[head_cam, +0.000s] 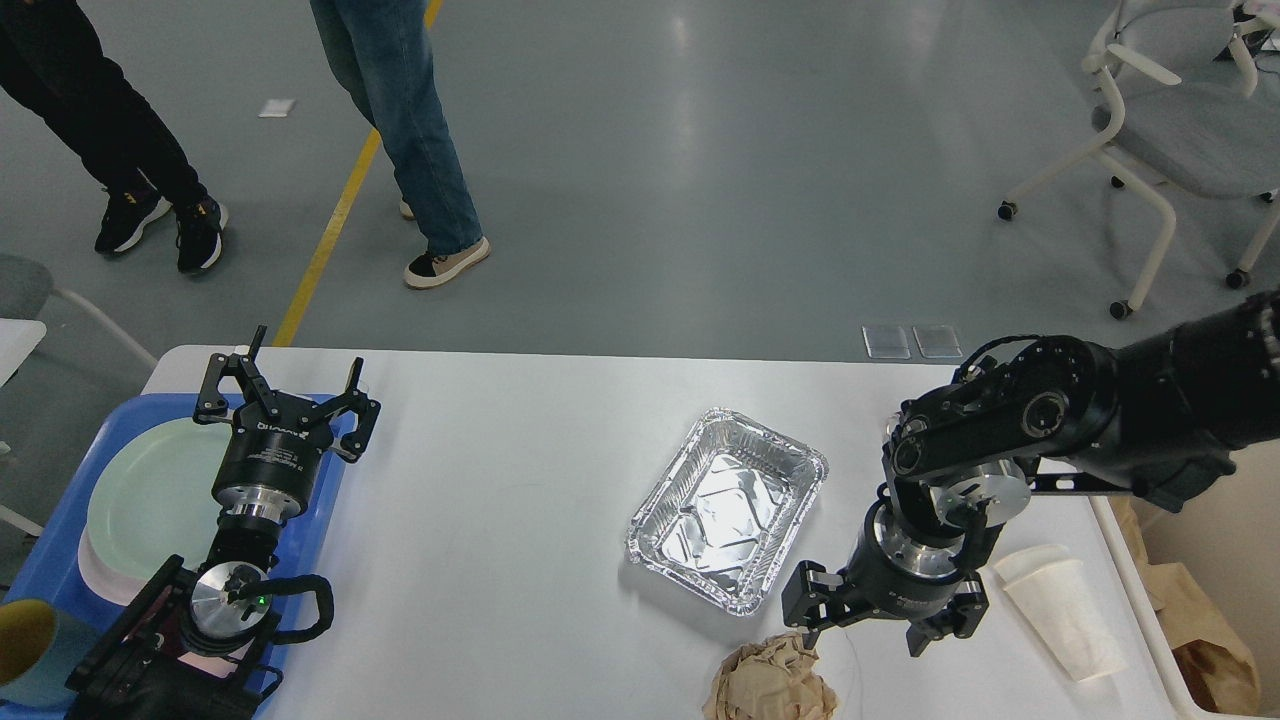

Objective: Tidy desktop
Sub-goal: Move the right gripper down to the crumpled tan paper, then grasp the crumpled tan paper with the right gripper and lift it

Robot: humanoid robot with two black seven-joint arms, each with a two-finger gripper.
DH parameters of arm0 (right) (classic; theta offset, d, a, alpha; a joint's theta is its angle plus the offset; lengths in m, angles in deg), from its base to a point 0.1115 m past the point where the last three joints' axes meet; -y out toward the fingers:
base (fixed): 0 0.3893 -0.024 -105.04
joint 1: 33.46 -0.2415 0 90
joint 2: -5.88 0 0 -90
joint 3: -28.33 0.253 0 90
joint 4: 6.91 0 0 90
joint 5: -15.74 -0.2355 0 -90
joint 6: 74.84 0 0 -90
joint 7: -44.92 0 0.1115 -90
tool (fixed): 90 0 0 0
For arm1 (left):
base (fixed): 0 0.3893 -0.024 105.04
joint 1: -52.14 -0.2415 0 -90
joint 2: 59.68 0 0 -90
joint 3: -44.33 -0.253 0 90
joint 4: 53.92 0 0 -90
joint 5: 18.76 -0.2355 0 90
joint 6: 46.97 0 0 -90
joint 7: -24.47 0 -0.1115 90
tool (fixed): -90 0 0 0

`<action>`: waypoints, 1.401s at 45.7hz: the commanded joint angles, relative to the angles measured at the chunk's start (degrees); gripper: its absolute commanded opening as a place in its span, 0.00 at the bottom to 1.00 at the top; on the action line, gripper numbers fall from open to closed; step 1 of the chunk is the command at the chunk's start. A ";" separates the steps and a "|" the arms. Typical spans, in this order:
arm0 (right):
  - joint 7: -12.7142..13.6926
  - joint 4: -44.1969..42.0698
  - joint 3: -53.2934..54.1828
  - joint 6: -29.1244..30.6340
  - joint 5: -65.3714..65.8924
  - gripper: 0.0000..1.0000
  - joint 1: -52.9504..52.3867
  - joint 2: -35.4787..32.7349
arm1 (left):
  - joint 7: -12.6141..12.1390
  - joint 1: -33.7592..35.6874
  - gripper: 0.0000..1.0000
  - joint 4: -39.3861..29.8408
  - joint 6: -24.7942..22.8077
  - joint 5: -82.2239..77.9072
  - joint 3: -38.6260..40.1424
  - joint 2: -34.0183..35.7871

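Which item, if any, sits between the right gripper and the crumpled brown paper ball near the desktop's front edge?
Nothing visible does. The right gripper, open, hangs just above and right of the paper ball; the foil tray lies behind, the paper cup to the right.

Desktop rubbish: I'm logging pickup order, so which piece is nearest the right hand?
The crumpled brown paper ball, just below the right hand; the foil tray and paper cup lie farther off.
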 commanded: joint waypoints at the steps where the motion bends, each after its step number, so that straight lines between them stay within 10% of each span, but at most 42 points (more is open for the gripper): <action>1: 0.41 -1.00 2.78 -1.44 -0.23 0.98 1.62 0.24 | 0.00 0.01 0.96 0.00 0.00 0.00 0.05 0.00; 11: 5.06 -5.04 9.46 -2.23 -0.32 0.98 8.03 4.19 | 0.00 0.09 0.96 0.00 0.00 0.00 -0.04 0.00; 50: 5.15 -19.72 10.17 -4.25 0.39 0.99 21.57 13.07 | 0.00 0.01 0.96 0.00 0.00 0.00 -0.04 0.00; 55: 5.15 -20.60 10.17 -4.17 0.65 0.84 22.28 13.95 | 0.00 0.01 0.96 0.00 0.00 0.00 -0.04 0.00; 64: 5.24 -20.69 9.91 -2.94 0.48 0.26 22.28 14.48 | 0.00 0.01 0.96 0.00 0.00 0.00 0.05 0.00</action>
